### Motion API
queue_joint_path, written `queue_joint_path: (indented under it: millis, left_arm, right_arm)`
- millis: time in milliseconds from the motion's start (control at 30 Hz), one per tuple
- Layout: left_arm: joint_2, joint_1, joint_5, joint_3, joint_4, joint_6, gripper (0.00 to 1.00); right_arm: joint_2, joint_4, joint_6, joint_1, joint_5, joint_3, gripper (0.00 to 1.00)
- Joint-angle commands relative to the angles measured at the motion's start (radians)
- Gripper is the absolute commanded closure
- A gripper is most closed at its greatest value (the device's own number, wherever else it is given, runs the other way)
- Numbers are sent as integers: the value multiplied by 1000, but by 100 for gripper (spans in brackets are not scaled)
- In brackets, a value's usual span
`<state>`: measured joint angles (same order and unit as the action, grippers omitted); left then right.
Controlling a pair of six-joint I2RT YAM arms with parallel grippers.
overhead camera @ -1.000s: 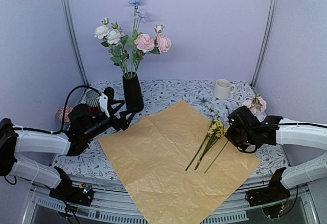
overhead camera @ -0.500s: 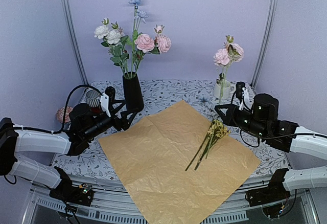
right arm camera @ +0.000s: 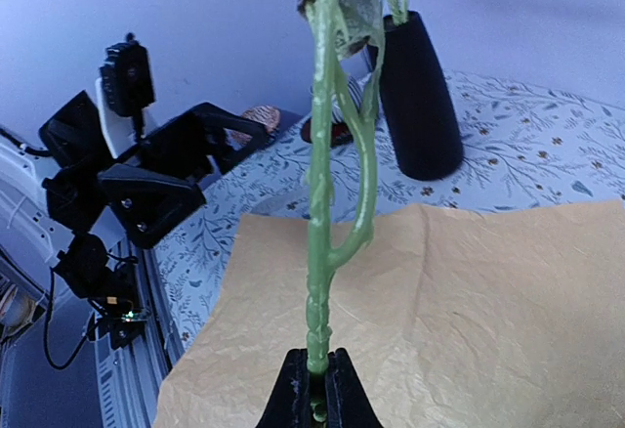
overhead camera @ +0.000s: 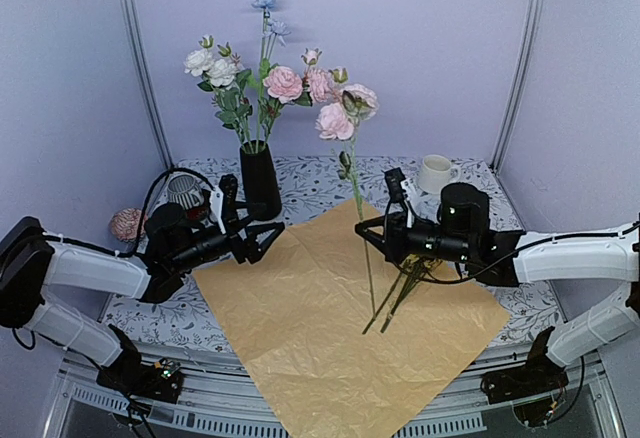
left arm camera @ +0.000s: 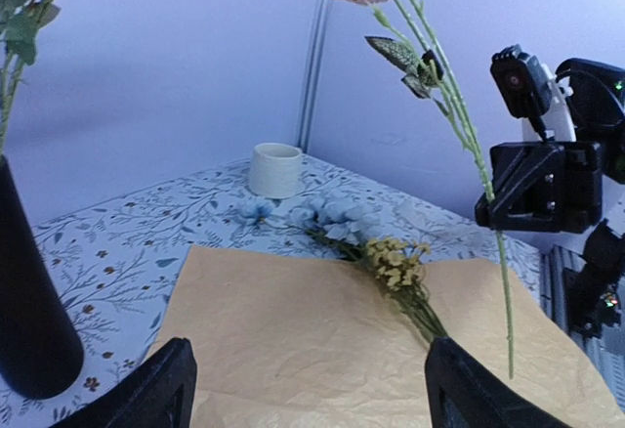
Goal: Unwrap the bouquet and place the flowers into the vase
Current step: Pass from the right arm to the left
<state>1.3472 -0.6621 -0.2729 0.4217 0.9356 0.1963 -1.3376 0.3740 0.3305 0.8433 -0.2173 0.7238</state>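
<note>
The black vase stands at the back left and holds several flowers. My right gripper is shut on the lower stem of a pink rose and holds it upright over the unfolded tan paper, to the right of the vase. Yellow blooms with green stems lie on the paper, and a pale blue flower lies just beyond them. My left gripper hovers open and empty in front of the vase, at the paper's left corner.
A white mug stands at the back right. A striped grey-white object and a pink round thing sit behind my left arm. Metal posts rise at both back corners.
My right arm lifted the pink rose from the right side of the table and carried it left over the paper towards the vase. My left gripper edged slightly right, still open.
</note>
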Motion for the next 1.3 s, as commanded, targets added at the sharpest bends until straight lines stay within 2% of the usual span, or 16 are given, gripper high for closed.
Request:
queue_joint_path:
  millis: [0, 100, 400, 567, 933, 1067, 1267]
  left_arm:
    - [29, -19, -181, -2, 152, 69, 17]
    - [28, -24, -232, -2, 172, 82, 17]
    - [15, -33, -414, -9, 297, 158, 18]
    - [11, -46, -414, -1, 272, 149, 20]
    - [55, -90, -424, 45, 218, 132, 32]
    - [57, -95, -413, 56, 187, 118, 46]
    - [61, -98, -396, 75, 143, 100, 92]
  right_arm:
    - [-2, 210, -86, 120, 107, -32, 98]
    - [-40, 225, -138, 167, 156, -8, 98]
    - [-166, 188, -197, 223, 161, 92, 98]
    - [-222, 181, -235, 267, 220, 145, 98]
    - [-313, 179, -254, 303, 220, 220, 98]
    - [-326, 176, -268, 309, 219, 230, 98]
    - [-331, 166, -284, 312, 216, 230, 97]
